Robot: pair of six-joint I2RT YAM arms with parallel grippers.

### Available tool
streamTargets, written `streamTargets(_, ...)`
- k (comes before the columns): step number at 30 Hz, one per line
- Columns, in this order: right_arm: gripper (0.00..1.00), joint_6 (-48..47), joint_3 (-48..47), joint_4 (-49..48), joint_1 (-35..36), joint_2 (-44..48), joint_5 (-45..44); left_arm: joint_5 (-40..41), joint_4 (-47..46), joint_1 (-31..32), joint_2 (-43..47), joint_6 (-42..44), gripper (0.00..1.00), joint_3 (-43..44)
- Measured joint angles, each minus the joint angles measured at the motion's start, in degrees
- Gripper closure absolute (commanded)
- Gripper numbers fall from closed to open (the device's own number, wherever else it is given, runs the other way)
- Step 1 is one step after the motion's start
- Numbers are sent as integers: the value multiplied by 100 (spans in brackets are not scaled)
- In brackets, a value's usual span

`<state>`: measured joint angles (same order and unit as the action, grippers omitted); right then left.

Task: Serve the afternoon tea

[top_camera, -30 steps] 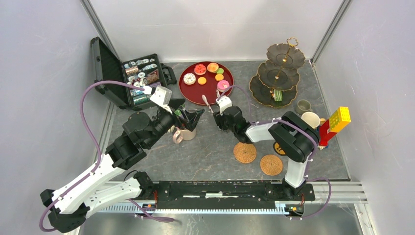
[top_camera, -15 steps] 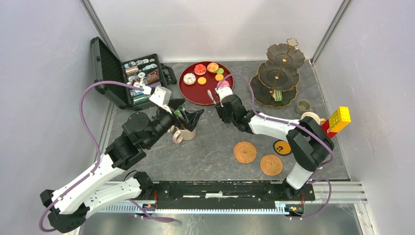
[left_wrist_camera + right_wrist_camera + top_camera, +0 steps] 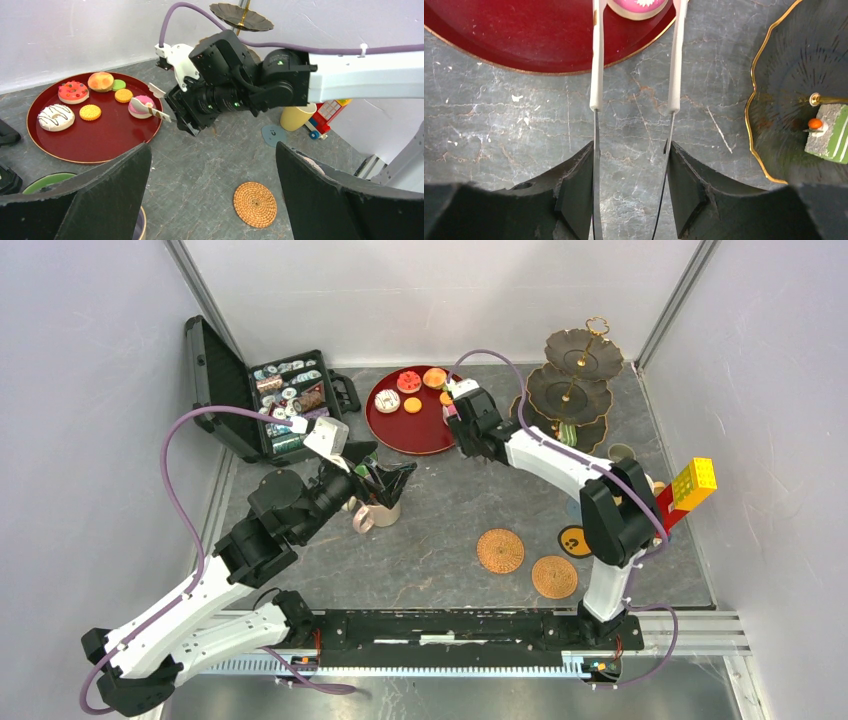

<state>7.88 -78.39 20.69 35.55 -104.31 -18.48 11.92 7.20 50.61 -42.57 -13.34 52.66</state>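
Afternoon tea in progress: the right gripper [image 3: 630, 150] clamps slim tongs [image 3: 596, 75], thin metal blades ending in flat white tips that flank a round pink-iced cake [image 3: 636, 6] at the gold-edged rim of the glossy red tray [image 3: 524, 45]; beside it, on the veined grey stone-look table [image 3: 499, 125], the dark scalloped, gold-rimmed bottom tier of the stand [image 3: 774, 75] carries a striped green square cake [image 3: 829, 132]; the left gripper [image 3: 212, 150], black fingers spread wide and empty, is held level high above the table.
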Motion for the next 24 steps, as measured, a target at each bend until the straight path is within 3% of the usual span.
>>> streamTargets(6,44,-101,-592,435,-186,-380,205,-2,0,0,17,-2,0,0)
streamTargets(24,42,-114,-1086,721,-411,-874,474,-2,0,0,31,-2,0,0)
